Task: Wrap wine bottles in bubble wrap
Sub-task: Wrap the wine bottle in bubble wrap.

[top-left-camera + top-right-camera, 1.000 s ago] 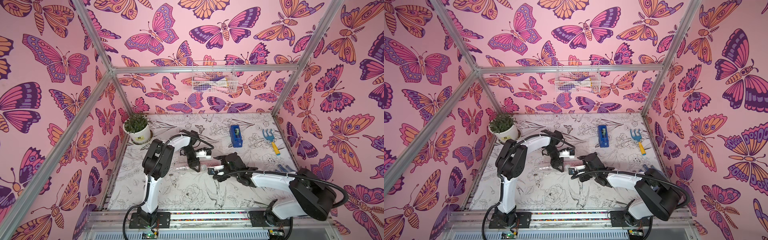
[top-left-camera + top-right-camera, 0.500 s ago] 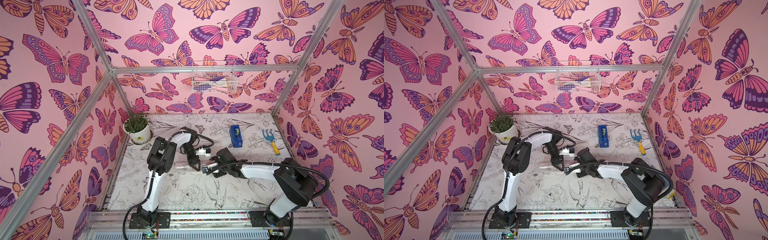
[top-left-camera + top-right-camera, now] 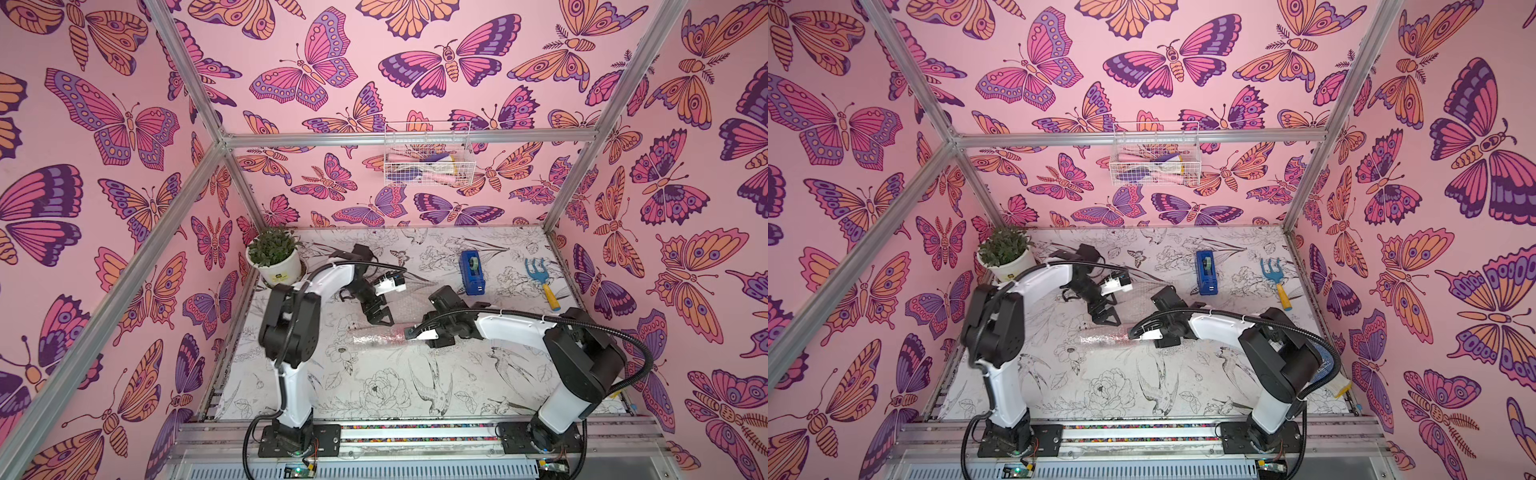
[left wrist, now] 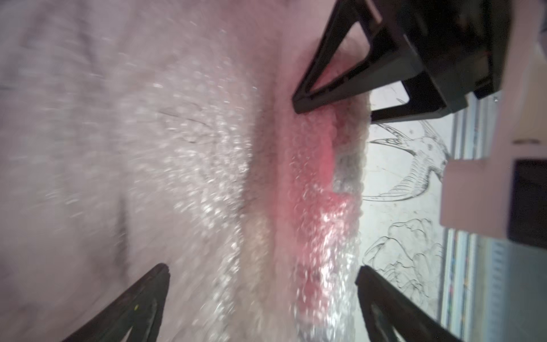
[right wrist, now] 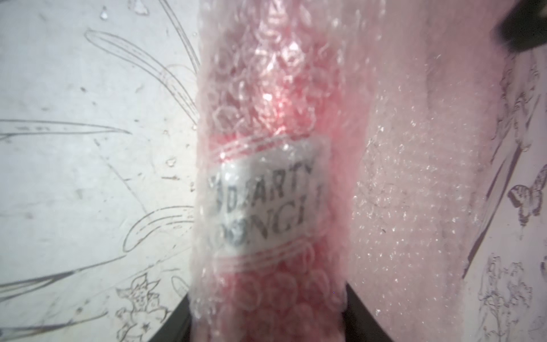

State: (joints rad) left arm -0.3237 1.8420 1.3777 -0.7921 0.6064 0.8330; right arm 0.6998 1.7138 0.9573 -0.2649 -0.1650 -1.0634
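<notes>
The wine bottle, rolled in the bubble wrap, lies near the tape dispenser. The right gripper pinches it, probably so the roll does not open; the left gripper hangs spread above.

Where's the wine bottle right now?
Centre of the table in both top views: the wine bottle lies rolled in bubble wrap, beside the open left gripper, its end between the jaws of the right gripper.
</notes>
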